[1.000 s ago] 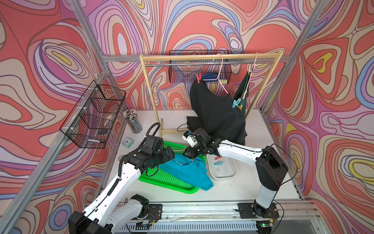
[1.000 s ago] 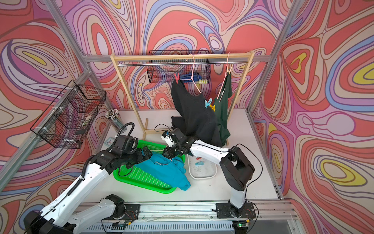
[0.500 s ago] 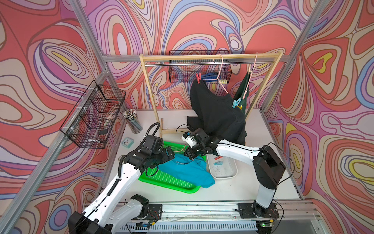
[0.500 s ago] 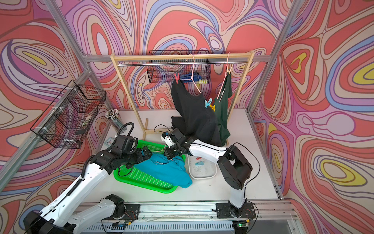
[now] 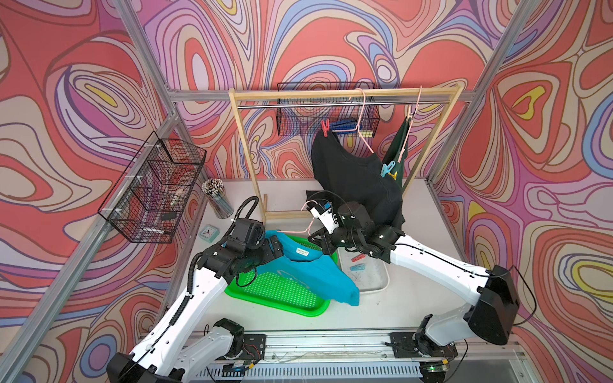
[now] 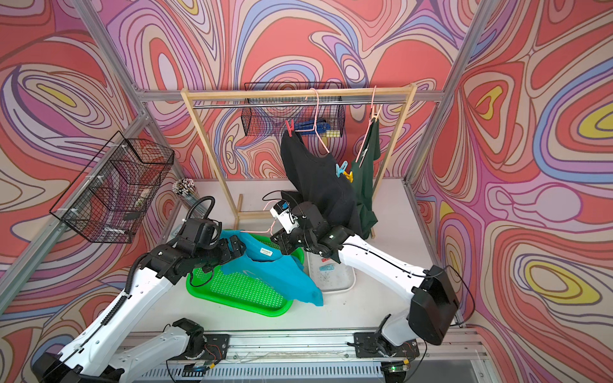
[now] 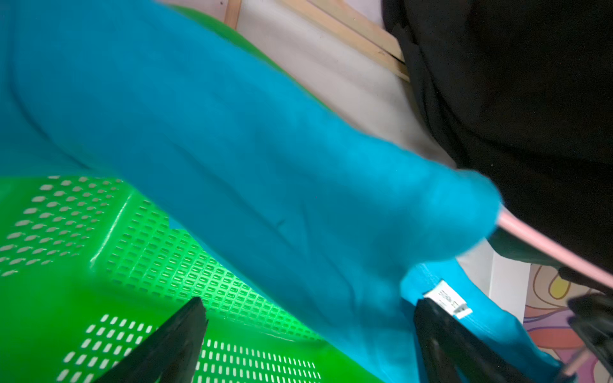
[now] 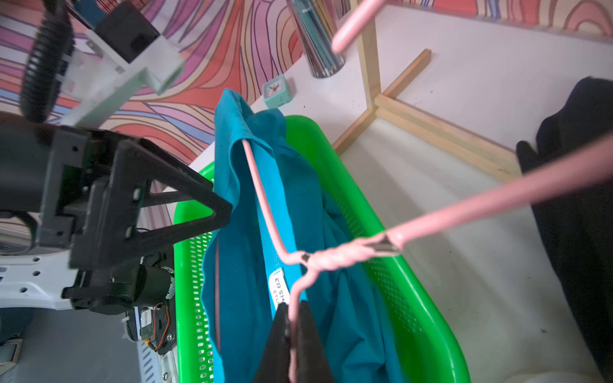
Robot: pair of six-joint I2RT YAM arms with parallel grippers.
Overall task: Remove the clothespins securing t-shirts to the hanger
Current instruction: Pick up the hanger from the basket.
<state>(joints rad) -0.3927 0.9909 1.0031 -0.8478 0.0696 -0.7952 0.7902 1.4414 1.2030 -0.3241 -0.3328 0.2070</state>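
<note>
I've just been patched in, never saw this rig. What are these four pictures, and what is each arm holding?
Two white robot arms work at a table. Both top views overlook everything; each wrist view looks along one arm's gripper. The right gripper is shut on a pink hanger carrying the turquoise shirt over the green tray. The left gripper is open, holding nothing, at that shirt's edge. Two clothespins lie in the white bin; the black shirt and green shirt hang on the rack.
</note>
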